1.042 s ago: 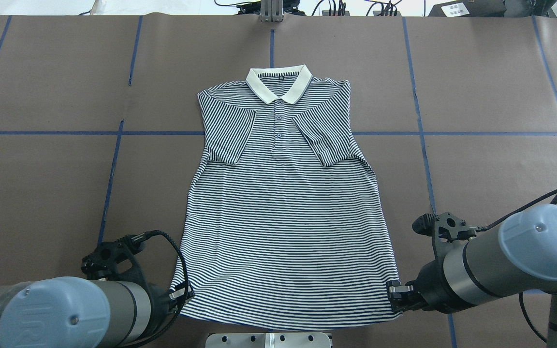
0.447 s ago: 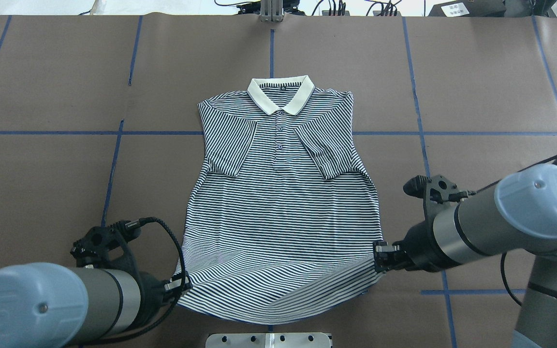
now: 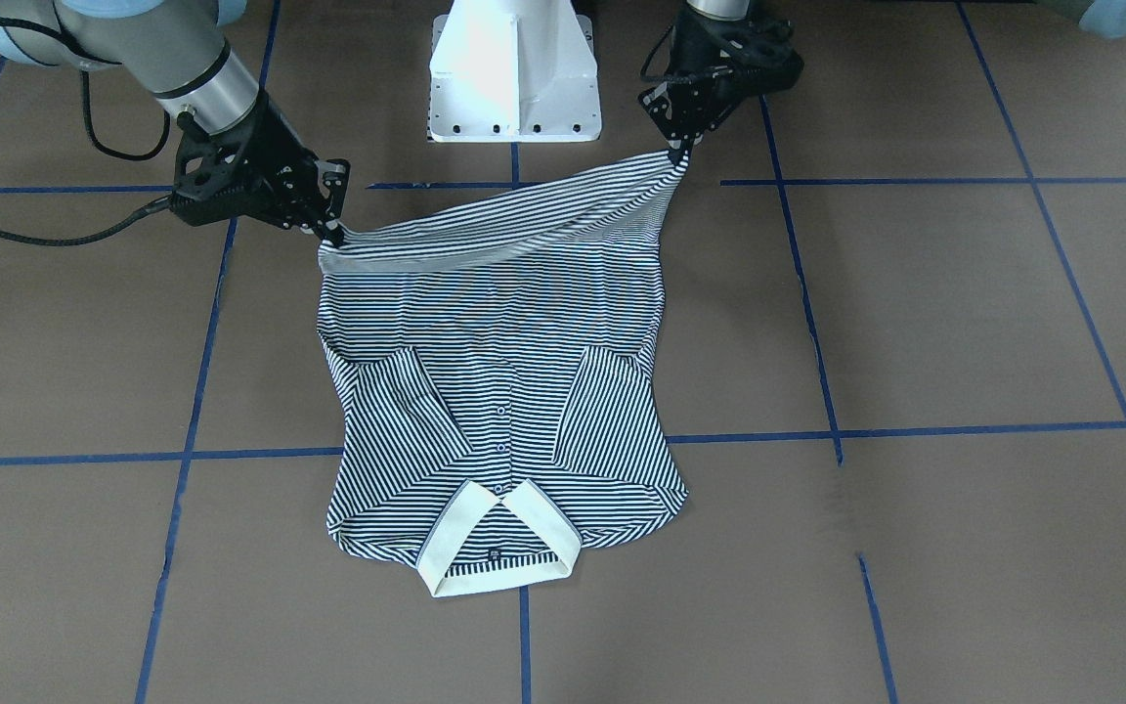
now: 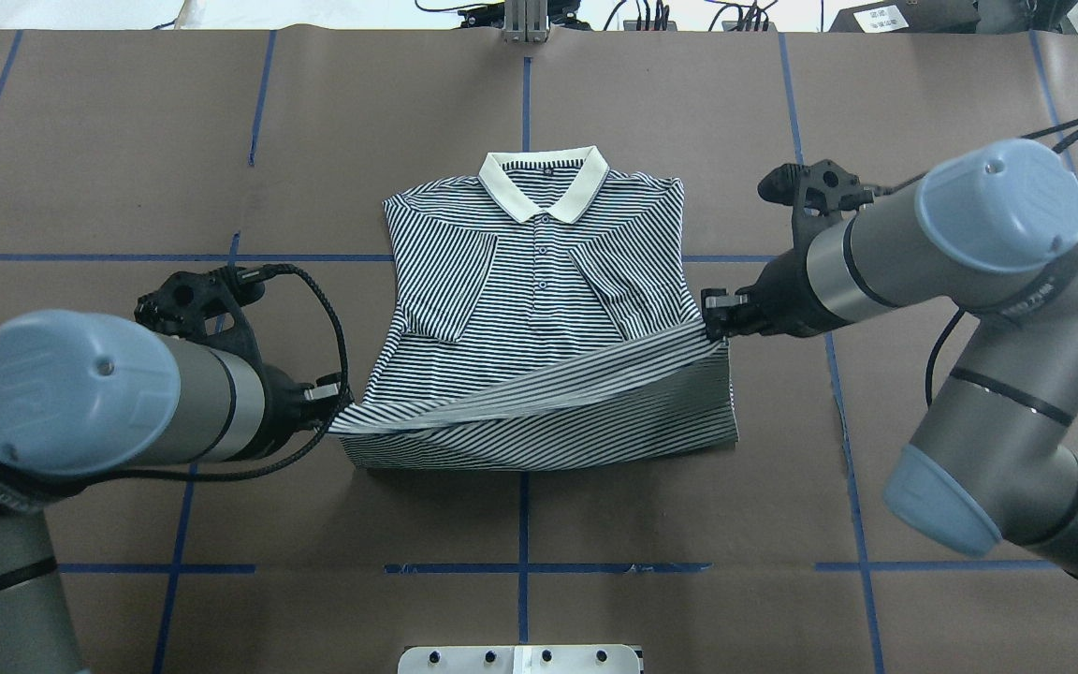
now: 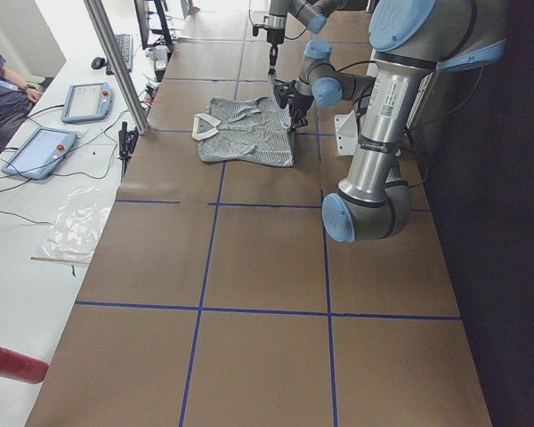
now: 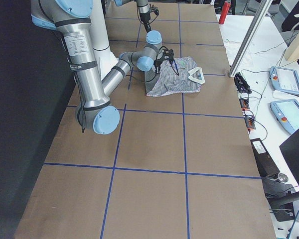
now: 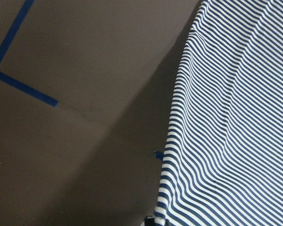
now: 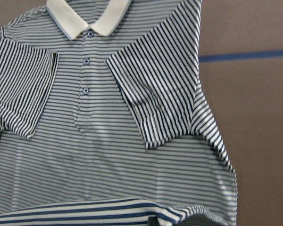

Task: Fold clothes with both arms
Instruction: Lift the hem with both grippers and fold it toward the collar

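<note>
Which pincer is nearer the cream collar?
Right. The right pincer grips the hem of the polo shirt beside the folded sleeve, closer to the collar; the left pincer grips the hem farther back from it.

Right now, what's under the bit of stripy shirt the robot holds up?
More of the same polo shirt: its lower front, lying on the brown table. The left gripper and right gripper pinch the raised hem corners. The table beneath is covered.

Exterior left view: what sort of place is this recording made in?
Most likely a robotics lab workcell: the left arm and right arm fold a polo shirt on a table papered brown and gridded with blue tape, and teach pendants lie on a white side bench.
</note>
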Robot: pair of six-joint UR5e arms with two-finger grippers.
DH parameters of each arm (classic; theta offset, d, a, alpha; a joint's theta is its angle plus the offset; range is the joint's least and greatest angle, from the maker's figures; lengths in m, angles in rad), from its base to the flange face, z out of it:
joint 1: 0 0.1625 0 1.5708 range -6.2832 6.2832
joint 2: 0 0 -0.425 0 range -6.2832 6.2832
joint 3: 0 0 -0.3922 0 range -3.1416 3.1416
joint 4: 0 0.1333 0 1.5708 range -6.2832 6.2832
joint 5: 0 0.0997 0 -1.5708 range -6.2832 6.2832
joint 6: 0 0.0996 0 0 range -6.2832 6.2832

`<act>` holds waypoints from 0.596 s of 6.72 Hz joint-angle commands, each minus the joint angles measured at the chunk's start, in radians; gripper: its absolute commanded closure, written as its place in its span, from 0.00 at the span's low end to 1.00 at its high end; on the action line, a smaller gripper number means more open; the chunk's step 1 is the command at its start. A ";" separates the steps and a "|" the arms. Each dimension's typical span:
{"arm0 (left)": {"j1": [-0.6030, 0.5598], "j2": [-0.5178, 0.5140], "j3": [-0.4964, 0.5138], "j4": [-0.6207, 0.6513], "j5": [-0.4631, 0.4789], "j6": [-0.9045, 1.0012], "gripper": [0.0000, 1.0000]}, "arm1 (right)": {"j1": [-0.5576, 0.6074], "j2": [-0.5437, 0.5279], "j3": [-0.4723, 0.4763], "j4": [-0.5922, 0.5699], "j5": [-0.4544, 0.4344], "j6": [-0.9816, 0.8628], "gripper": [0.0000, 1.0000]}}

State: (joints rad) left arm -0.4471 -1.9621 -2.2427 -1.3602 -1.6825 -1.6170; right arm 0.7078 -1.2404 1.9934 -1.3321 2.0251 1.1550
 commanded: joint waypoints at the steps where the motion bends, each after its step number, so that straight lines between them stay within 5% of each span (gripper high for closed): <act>1: -0.100 -0.029 0.144 -0.087 -0.006 0.077 1.00 | 0.077 0.154 -0.217 0.004 -0.037 -0.110 1.00; 4: -0.197 -0.078 0.378 -0.290 -0.006 0.114 1.00 | 0.137 0.315 -0.491 0.087 -0.046 -0.153 1.00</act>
State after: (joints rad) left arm -0.6077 -2.0257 -1.9612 -1.5598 -1.6888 -1.5106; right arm 0.8235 -0.9814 1.6137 -1.3005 1.9813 1.0079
